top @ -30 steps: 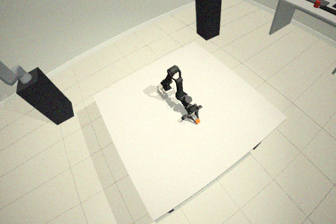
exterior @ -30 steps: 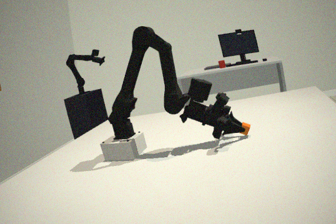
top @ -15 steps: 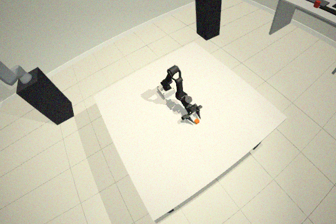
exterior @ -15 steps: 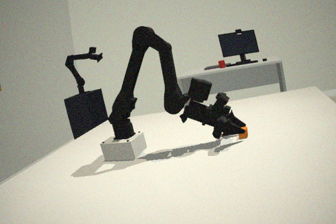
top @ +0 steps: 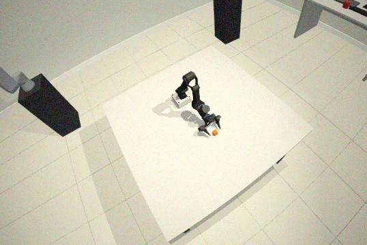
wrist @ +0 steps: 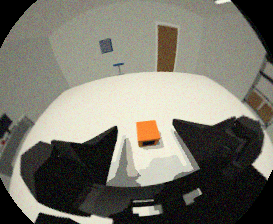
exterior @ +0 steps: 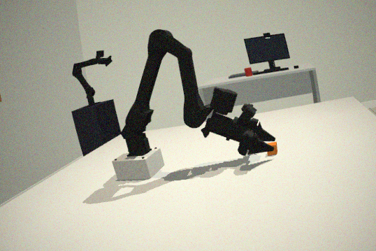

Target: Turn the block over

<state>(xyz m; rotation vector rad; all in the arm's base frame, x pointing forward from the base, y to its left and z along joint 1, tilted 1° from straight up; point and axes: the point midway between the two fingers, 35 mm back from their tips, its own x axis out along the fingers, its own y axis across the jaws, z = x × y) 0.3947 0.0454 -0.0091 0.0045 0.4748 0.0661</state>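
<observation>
- your gripper [top: 214, 130] [exterior: 273, 144] [wrist: 145, 125] is wide apart, holding nothing.
- the orange block [top: 215, 132] [exterior: 274, 149] [wrist: 147, 132] sits near the middle of the wrist view, on the table [top: 218, 174] [exterior: 196, 213] [wrist: 137, 95].
- if you swing sideways, a finger could bump it.
- its dark mark may face you, not down; letting go too soon could cause that.

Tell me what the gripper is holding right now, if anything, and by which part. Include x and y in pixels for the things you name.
Nothing is held: the gripper [top: 215, 130] [exterior: 275, 144] [wrist: 145, 125] is open, and the block [top: 215, 132] [exterior: 274, 148] [wrist: 147, 132] sits on the table [top: 211, 181] [exterior: 210, 213] [wrist: 87, 107].
</observation>
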